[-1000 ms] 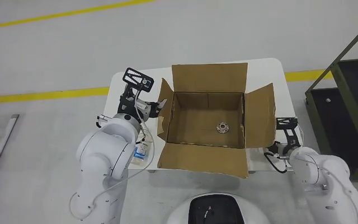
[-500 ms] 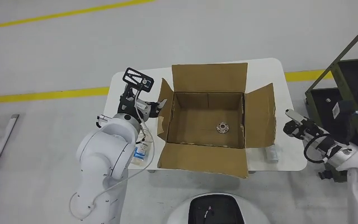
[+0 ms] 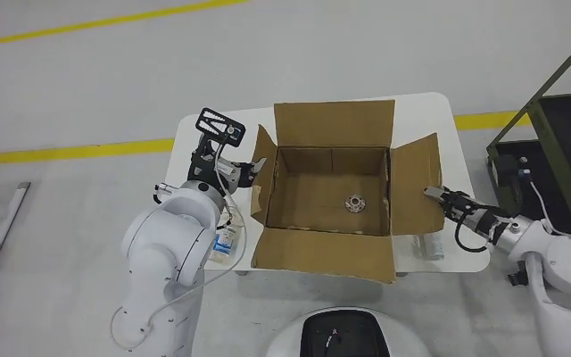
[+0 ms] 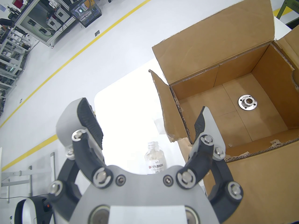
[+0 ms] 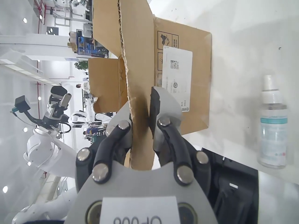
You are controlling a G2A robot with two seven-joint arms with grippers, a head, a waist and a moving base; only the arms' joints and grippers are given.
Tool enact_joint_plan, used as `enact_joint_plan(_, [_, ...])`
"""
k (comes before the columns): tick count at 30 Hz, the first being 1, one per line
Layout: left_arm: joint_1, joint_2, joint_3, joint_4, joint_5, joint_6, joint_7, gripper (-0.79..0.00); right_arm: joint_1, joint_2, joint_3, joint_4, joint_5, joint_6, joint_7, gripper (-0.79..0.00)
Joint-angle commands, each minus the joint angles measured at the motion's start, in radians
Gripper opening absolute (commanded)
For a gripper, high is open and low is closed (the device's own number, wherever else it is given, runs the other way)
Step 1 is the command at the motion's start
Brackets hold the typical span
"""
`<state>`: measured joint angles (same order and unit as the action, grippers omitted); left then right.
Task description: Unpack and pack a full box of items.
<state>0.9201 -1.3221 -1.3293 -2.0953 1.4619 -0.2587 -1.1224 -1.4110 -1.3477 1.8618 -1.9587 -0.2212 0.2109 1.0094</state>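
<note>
right gripper (image 3: 434, 193) centre-right, jaws pinching cardboard box (image 3: 312, 192) right flap (image 3: 415, 183). left gripper (image 3: 252, 168) jaws spread, just beside left flap (image 3: 262, 183). metal flange (image 3: 354, 203) on box floor.

White left arm (image 3: 169, 241) folded at the elbow, its grey-and-black left gripper (image 4: 143, 107) held aloft with fingers (image 4: 90, 120) spread wide and empty; white right arm (image 3: 526, 245) stretched low, its right gripper (image 5: 142, 104) pinching a brown cardboard flap (image 5: 130, 47) between closed fingers (image 5: 161, 103).

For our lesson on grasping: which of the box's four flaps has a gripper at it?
The flap on the robot's right: its outer edge sits inside the right gripper. The other three flaps stand free.
</note>
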Motion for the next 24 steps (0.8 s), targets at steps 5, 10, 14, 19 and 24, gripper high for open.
enact_joint_plan(5, [0.000,0.000,0.000,0.000,0.000,0.000,0.000,0.000,0.092,0.025,-0.018,0.035,-0.080,0.009,0.083,-0.785])
enact_joint_plan(10, [0.000,0.000,0.000,0.000,0.000,0.000,0.000,0.000,0.180,0.046,-0.041,0.101,-0.150,-0.005,0.142,-0.785])
enact_joint_plan(14, [0.000,0.000,0.000,0.000,0.000,0.000,0.000,0.000,0.233,0.062,-0.050,0.145,-0.183,-0.030,0.181,-0.785])
enact_joint_plan(19, [0.000,0.000,0.000,0.000,0.000,0.000,0.000,0.000,0.280,0.079,-0.056,0.185,-0.228,-0.040,0.209,-0.757])
enact_joint_plan(24, [0.000,0.000,0.000,0.000,0.000,0.000,0.000,0.000,0.299,0.093,-0.062,0.183,-0.260,-0.046,0.197,0.000])
